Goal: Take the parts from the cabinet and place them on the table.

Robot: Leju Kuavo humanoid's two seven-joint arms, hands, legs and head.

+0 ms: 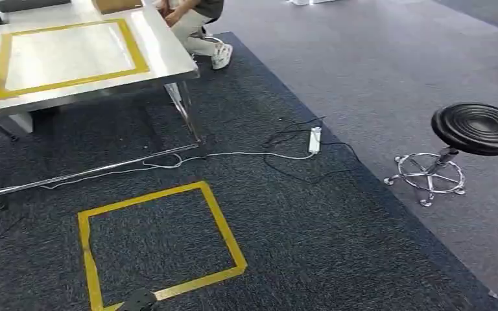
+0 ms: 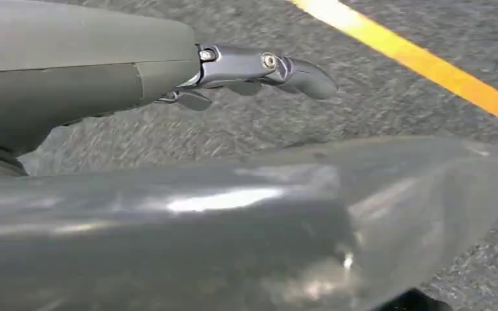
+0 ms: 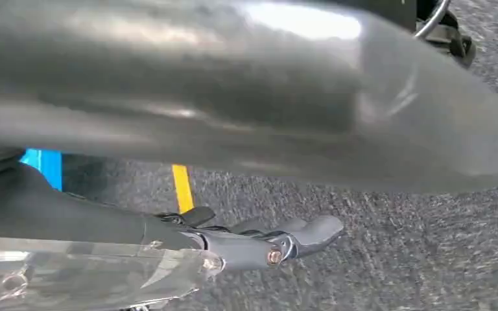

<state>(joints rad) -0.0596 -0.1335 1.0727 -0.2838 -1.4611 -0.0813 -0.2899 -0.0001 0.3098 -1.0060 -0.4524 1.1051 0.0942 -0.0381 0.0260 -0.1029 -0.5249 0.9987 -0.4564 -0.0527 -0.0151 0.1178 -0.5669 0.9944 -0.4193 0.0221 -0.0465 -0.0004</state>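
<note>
Beside fingers [image 3: 311, 230] of the right hand [image 3: 253, 245], clear plastic [image 3: 91, 275]; left hand [image 2: 259, 68] outstretched.

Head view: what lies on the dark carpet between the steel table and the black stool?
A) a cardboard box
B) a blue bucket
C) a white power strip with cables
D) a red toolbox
C: a white power strip lies on the dark carpet with black and white cables running from it, between the table and the stool.
</note>
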